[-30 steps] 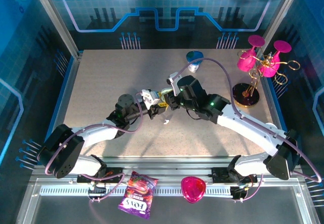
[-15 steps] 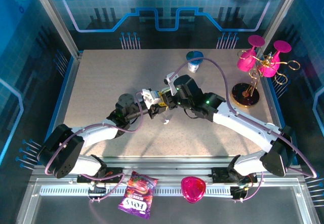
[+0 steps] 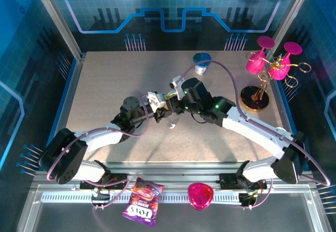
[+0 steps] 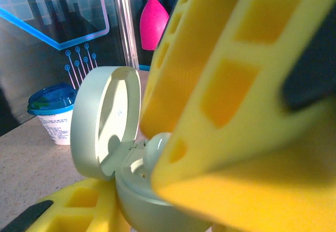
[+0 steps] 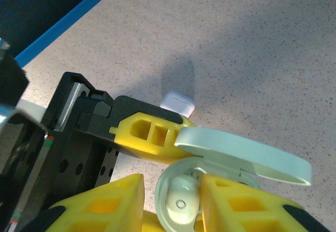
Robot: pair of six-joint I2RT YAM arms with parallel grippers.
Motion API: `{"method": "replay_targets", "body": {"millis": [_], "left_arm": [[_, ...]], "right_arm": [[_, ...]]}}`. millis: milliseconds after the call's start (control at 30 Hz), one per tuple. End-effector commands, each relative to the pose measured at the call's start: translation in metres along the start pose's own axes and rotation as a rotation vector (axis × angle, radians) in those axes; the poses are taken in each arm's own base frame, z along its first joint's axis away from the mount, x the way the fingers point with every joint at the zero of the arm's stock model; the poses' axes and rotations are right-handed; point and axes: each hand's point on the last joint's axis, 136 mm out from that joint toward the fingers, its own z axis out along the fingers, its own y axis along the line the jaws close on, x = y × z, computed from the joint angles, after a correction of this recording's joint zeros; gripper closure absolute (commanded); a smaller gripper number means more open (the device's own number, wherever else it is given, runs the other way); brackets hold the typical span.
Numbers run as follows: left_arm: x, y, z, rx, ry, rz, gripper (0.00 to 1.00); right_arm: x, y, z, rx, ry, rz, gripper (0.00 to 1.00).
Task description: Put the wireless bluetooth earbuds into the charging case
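An earbud [image 5: 181,200] is sitting in a well of the open charging case [image 4: 152,206], whose lid is standing up toward 10 o'clock in the left wrist view. The right claw [image 5: 172,187] is straddling the earbud with its fingers slightly parted, gripping nothing. The left claw [image 3: 164,111] is clamping the case's body near the middle of the bench [image 3: 105,85]. A small white piece [image 5: 177,102] is lying on the bench at 6 o'clock of the claws. At 6 o'clock on the front rail, a purple sweets bag [image 3: 140,207] is showing upside-down letters seeming to read "FOX".

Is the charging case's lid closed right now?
No, the lid of the charging case stands swung open, with an earbud sitting inside the case.
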Motion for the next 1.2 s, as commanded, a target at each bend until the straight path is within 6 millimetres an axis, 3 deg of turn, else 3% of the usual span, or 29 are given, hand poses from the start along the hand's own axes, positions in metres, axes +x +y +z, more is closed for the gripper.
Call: {"method": "replay_targets", "body": {"millis": [0, 300, 567, 933, 1167], "left_arm": [[-0.020, 0.002, 0.005, -0.005, -0.060, 0.031, 0.76], [-0.020, -0.010, 0.005, 0.065, -0.089, 0.034, 0.76], [-0.019, -0.034, 0.002, 0.198, -0.108, 0.087, 0.75], [-0.028, -0.049, -0.009, 0.267, -0.125, 0.118, 0.74], [-0.029, -0.035, -0.006, 0.188, -0.128, 0.087, 0.75]], "right_arm": [[-0.012, 0.007, -0.021, -0.030, -0.066, 0.008, 0.65], [-0.021, -0.004, -0.056, -0.049, -0.177, 0.071, 0.42], [-0.020, -0.045, -0.069, -0.008, -0.198, 0.248, 0.17], [-0.007, -0.061, -0.042, 0.020, -0.047, 0.292, 0.15], [0.016, -0.057, -0.044, -0.008, -0.018, 0.298, 0.16]]}}
